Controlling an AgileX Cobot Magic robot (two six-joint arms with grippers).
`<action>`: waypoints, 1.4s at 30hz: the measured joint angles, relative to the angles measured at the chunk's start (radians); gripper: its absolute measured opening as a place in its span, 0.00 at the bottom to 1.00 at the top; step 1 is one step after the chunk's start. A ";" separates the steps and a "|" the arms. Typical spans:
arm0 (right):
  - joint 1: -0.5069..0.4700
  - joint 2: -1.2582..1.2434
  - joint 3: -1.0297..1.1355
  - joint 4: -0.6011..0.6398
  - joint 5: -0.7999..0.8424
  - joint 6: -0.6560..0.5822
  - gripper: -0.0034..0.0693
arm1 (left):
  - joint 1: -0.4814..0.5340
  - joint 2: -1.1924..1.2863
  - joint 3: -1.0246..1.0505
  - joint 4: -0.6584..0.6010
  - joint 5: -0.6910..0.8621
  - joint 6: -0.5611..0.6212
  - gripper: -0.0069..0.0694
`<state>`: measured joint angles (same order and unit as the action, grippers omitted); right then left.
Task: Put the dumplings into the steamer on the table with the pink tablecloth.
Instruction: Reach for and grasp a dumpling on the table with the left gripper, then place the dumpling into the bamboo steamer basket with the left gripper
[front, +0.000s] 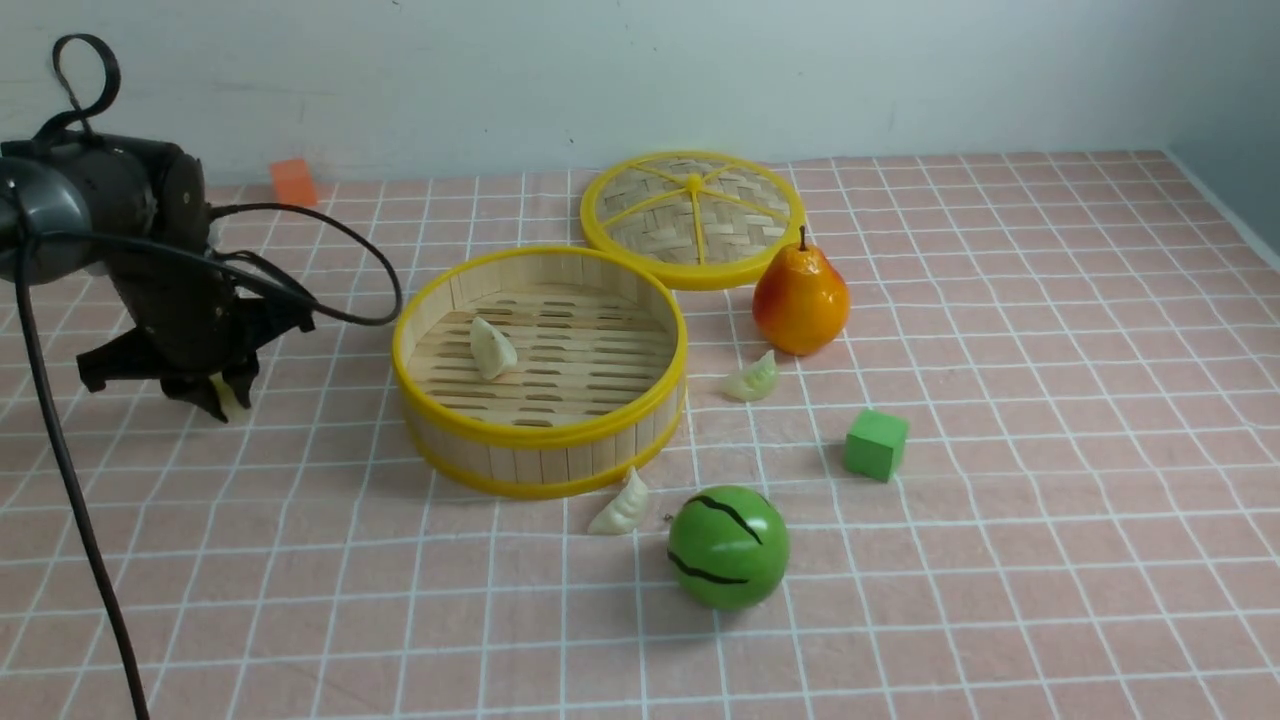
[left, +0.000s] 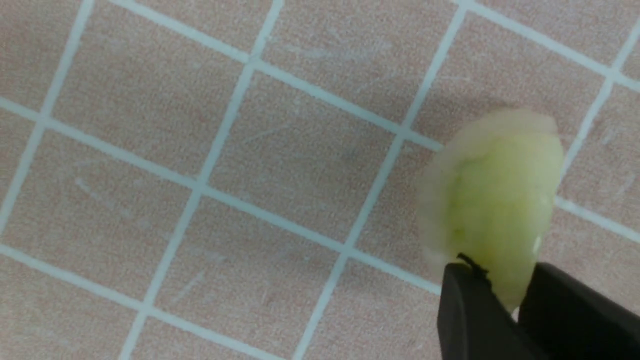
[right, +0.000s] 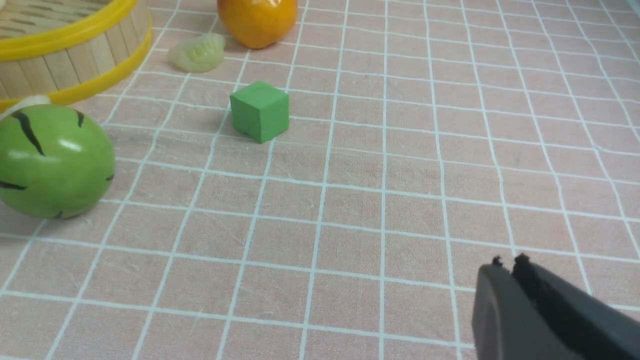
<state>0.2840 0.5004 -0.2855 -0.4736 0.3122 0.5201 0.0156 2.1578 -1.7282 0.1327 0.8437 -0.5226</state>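
Pink white-gridded tablecloth (front: 1050, 560), yellow-rimmed steamer (front: 540, 468), pale cream-green dumplings (front: 752, 380), orange pear (front: 800, 300), black-striped green ball (front: 728, 548), green cube (front: 875, 445)

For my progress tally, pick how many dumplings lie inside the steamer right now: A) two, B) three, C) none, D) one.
D: only one dumpling lies on the slatted floor of the steamer, while the left pincer grips a second dumpling away from it.

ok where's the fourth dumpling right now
The dumpling is pinched in the left gripper, close up in the left wrist view, over the pink tablecloth. In the front view that's on the robot's left, left of the steamer.
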 joint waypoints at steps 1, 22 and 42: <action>0.000 0.000 0.000 0.000 0.000 0.000 0.11 | 0.000 -0.019 0.000 -0.017 0.002 0.040 0.24; 0.000 0.000 0.000 0.000 0.000 0.000 0.13 | -0.270 -0.126 0.000 -0.339 0.032 0.412 0.24; 0.000 0.000 0.000 0.000 -0.002 0.000 0.15 | -0.316 -0.060 0.000 -0.244 0.008 0.420 0.45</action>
<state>0.2840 0.5004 -0.2855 -0.4736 0.3098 0.5201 -0.3005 2.0978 -1.7282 -0.1117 0.8520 -0.1025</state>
